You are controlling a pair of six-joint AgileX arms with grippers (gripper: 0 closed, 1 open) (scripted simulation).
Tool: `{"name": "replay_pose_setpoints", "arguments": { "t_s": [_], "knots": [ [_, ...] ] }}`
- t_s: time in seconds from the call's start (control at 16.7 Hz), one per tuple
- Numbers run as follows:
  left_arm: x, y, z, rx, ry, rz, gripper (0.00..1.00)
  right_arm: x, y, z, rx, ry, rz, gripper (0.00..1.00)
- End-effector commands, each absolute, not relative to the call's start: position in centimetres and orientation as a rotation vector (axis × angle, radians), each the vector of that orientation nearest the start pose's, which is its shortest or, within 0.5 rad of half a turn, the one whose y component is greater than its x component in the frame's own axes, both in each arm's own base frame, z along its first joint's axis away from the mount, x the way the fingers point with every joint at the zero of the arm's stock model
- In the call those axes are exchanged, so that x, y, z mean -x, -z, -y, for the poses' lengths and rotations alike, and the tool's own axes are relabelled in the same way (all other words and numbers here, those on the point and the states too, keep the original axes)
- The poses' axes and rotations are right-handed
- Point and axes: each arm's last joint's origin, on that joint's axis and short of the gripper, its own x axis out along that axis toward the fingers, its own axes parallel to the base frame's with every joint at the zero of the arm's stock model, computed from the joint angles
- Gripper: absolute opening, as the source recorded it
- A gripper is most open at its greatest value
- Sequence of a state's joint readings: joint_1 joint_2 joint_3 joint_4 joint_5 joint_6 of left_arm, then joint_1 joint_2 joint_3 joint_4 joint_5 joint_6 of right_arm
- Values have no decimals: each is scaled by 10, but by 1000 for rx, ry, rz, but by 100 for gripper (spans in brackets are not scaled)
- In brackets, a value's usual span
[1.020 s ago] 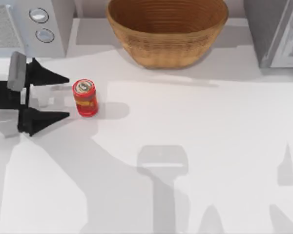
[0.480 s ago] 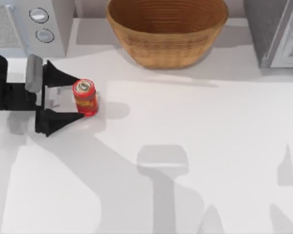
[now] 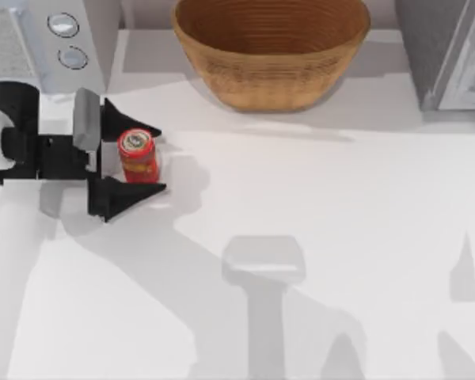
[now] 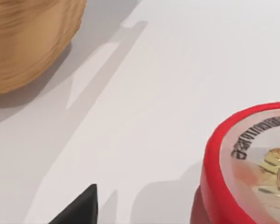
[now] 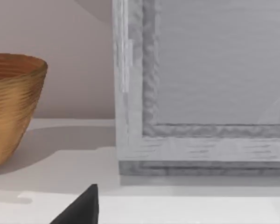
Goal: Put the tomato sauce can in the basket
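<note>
Standing upright on the white table (image 3: 340, 237) at its left side, the tomato sauce can (image 3: 137, 155) sits between the spread fingers of the left gripper (image 3: 146, 161), which straddle it without closing on it. The wicker basket (image 3: 271, 49) sits farther back, right of the can. Whether the right gripper's (image 5: 79, 210) claw is open cannot be told.

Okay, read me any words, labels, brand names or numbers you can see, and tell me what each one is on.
Small red tomato sauce can with silver top: dark lettering curves around its lid, too blurred to read.
Its yellow-orange label band: too small to read.
Tan woven wicker basket: no text.
</note>
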State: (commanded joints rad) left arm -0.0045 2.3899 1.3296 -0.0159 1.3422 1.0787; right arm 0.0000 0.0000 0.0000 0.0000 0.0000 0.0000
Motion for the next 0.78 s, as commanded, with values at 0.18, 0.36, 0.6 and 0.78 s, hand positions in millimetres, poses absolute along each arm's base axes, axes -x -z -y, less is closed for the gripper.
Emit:
{"name": "replay_pose_setpoints", "arguments": {
  "t_s": [0.18, 0.36, 0.6, 0.78],
  "knots": [
    [-426, -30, 30, -159, 1442, -157, 100, -106, -160, 1, 0, 0, 0, 100],
    [-426, -30, 30, -159, 1442, -157, 92, -106, -160, 1, 0, 0, 0, 100],
    [-426, -30, 30, -159, 1442, -157, 62, -106, -160, 1, 0, 0, 0, 100],
    [-426, -30, 30, -159, 1442, -157, 40, -106, -160, 1, 0, 0, 0, 100]
  ]
}}
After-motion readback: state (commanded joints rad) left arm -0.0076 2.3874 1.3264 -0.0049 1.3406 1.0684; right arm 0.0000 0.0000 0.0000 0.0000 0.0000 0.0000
